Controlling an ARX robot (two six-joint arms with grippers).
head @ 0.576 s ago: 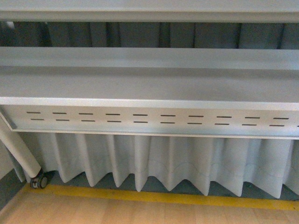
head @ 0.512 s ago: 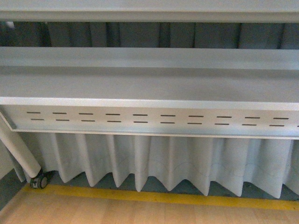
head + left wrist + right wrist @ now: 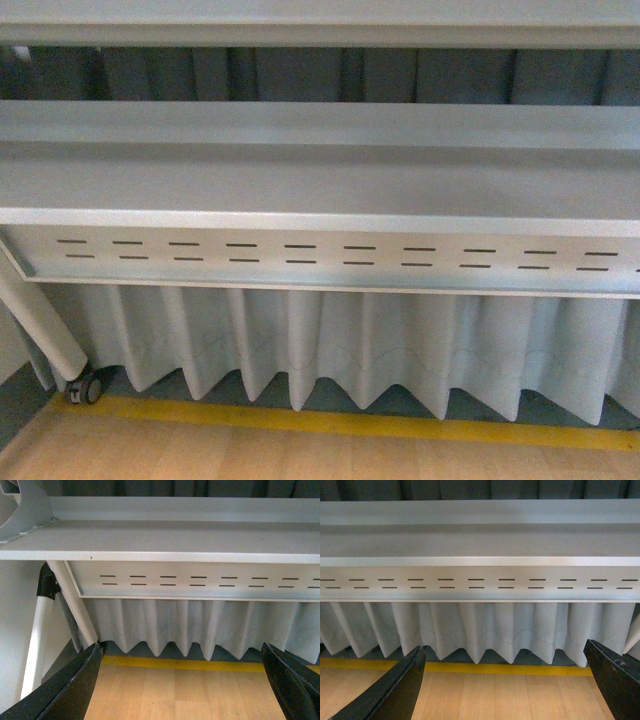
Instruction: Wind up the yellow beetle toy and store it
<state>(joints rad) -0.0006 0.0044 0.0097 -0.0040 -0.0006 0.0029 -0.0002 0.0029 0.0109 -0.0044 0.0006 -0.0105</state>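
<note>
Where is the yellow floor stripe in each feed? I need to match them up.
Front: yellow floor stripe between curtain and wood floor.
Left wrist: stripe between left claw's fingers.
Right wrist: stripe between right claw's fingers.
Shared landmark: slotted panel.

left gripper (image 3: 180, 647): two black fingers (image 3: 70, 690), matte, broad at the base and narrowing to a blunt tip, grey sheen along the edge | right gripper (image 3: 505, 647): two black fingers (image 3: 615, 680), same wedge shape, smooth surface

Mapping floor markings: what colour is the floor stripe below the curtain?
Yellow; the floor stripe shows best in the right wrist view.
</note>
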